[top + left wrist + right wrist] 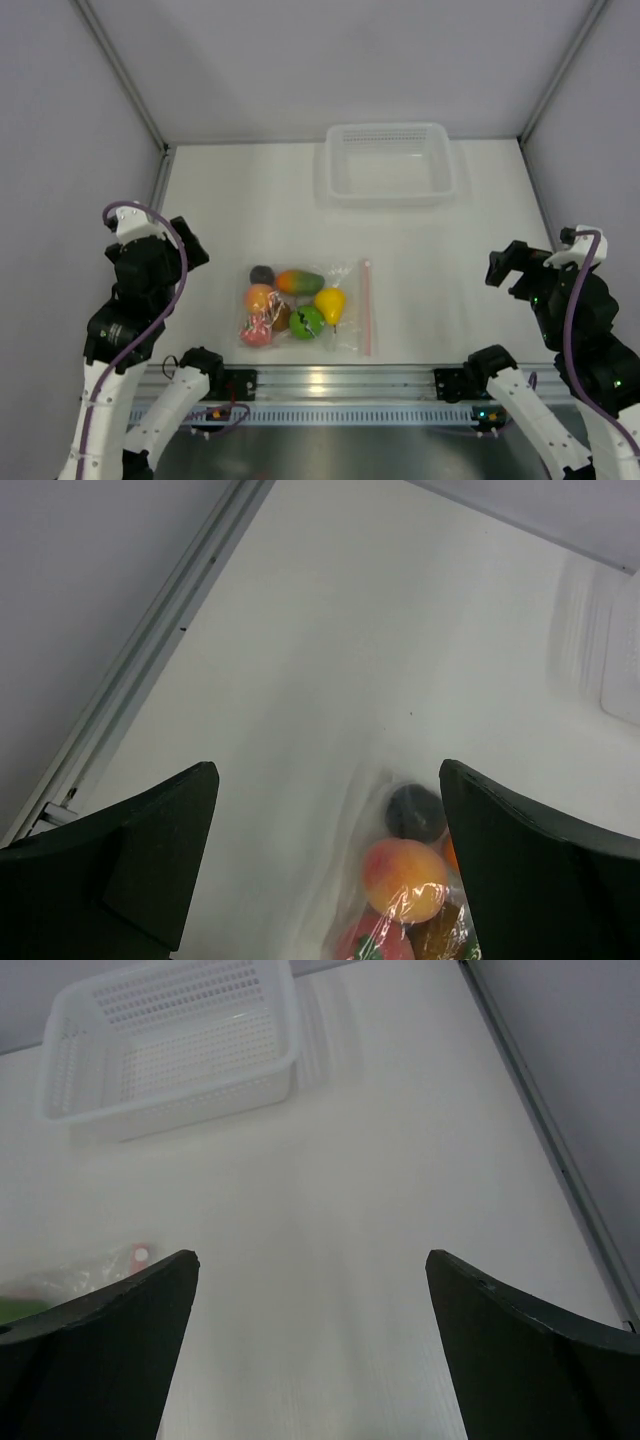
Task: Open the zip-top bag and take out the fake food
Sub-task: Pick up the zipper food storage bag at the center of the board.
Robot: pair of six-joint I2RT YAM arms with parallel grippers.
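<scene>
The zip-top bag (348, 287) lies flat on the table (450, 300) between the two claws. The fake food (297, 282) is bunched inside it at the end nearer the left claw (188, 243), and the pink-red zip strip (366, 305) runs along the edge facing the right claw (508, 266). Both claws are spread wide and grip nothing. The left one sits near the bag; the right one is well apart from it. A white tray (390, 190) sits ahead of the right claw, off to its left.
</scene>
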